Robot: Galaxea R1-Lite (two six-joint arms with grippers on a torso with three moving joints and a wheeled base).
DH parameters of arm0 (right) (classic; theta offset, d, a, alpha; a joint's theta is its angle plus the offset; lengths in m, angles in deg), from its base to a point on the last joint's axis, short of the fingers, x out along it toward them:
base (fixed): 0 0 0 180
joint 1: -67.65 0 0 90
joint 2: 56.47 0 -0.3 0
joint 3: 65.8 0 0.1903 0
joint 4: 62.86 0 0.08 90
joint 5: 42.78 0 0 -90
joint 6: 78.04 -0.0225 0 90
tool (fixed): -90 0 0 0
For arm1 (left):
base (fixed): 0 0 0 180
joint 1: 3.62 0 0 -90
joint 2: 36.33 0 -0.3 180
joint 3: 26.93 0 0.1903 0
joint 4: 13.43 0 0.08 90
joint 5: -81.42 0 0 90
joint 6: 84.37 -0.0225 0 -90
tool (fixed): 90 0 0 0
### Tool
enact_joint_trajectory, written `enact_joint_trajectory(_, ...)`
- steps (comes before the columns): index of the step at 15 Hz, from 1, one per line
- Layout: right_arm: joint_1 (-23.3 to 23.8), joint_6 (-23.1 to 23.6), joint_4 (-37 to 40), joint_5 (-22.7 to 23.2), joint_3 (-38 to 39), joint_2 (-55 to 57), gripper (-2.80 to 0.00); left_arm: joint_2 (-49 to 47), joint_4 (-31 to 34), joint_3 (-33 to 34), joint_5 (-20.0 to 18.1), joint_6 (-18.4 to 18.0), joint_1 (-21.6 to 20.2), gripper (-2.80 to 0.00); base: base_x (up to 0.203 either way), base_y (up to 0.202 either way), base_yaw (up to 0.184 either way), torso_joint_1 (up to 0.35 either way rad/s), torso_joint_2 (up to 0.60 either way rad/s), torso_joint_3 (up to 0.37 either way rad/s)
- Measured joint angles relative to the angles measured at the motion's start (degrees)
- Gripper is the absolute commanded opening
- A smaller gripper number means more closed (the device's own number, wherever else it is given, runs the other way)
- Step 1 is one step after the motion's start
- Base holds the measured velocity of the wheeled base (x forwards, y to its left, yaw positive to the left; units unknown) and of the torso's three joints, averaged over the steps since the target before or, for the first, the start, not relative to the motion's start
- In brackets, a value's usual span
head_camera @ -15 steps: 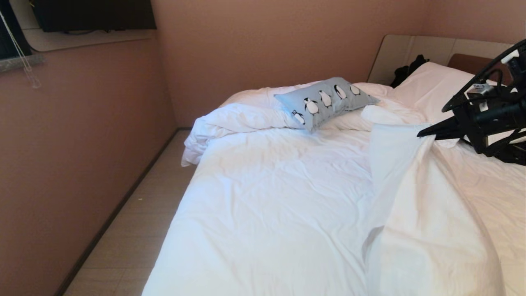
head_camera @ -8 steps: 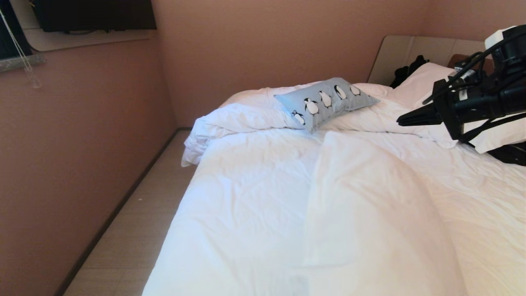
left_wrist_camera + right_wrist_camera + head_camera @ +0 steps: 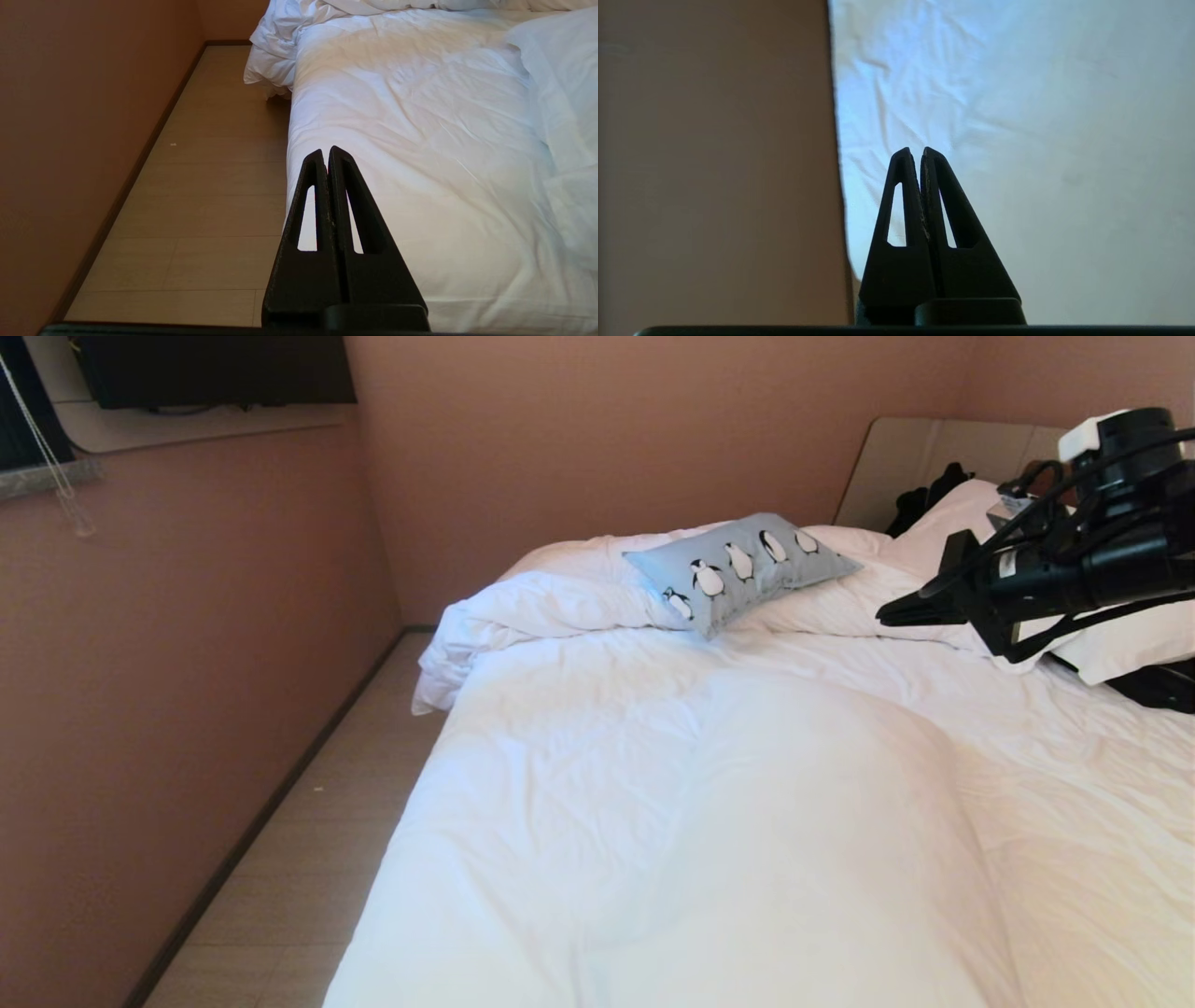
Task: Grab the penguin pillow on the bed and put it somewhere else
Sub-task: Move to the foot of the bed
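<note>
The penguin pillow [image 3: 742, 569], light blue with a row of black-and-white penguins, lies on the rumpled duvet near the head of the bed [image 3: 653, 803]. My right gripper [image 3: 882, 616] hovers above the bedding to the pillow's right, a short way off, pointing left toward it. Its fingers are shut and hold nothing. In the right wrist view the right gripper [image 3: 921, 150] shows shut against white bedding [image 3: 1017, 116]. My left gripper [image 3: 325, 151] is parked, shut and empty, over the bed's near left edge [image 3: 420, 140]. Neither wrist view shows the pillow.
A large white pillow [image 3: 971, 513] lies by the beige headboard [image 3: 934, 448], with a dark item [image 3: 920, 499] behind it and another [image 3: 1158, 686] at the right edge. A narrow strip of floor [image 3: 308, 821] runs between the bed and the pink wall [image 3: 187, 663].
A raised fold of duvet beside the right gripper has dropped and spread flat over the bed. The right gripper has moved left and slightly up, toward the pillow. The pillow has not moved.
</note>
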Motion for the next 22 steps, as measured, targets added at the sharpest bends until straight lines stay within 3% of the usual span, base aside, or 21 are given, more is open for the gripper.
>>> enact_joint_trajectory(7,0.8,6.2,-3.9,-17.1,20.2,-1.9,-2.80,0.0,0.0,0.0,0.0,0.0,0.0,-2.80,0.000,0.000,0.000,0.000,0.00,0.000)
enact_joint_trajectory(8,1.4,6.8,-4.2,-19.2,24.3,-3.0,0.00,0.0,0.0,0.0,0.0,0.0,0.0,-2.80,0.000,0.000,0.000,0.000,0.00,0.000)
enact_joint_trajectory(10,3.2,8.2,-5.3,-21.6,33.5,-5.3,0.00,0.0,0.0,0.0,0.0,0.0,0.0,-2.80,0.000,0.000,0.000,0.000,0.00,0.000)
enact_joint_trajectory(14,8.7,12.0,-10.9,-20.5,47.3,-10.4,0.00,0.0,0.0,0.0,0.0,0.0,0.0,-2.80,0.000,0.000,0.000,0.000,0.00,0.000)
enact_joint_trajectory(19,12.6,19.9,-21.2,-15.1,57.8,-12.0,0.00,0.0,0.0,0.0,0.0,0.0,0.0,-2.80,0.000,0.000,0.000,0.000,0.00,0.000)
enact_joint_trajectory(22,12.7,23.3,-27.7,-12.6,59.4,-9.6,0.00,0.0,0.0,0.0,0.0,0.0,0.0,-2.80,0.000,0.000,0.000,0.000,0.00,0.000)
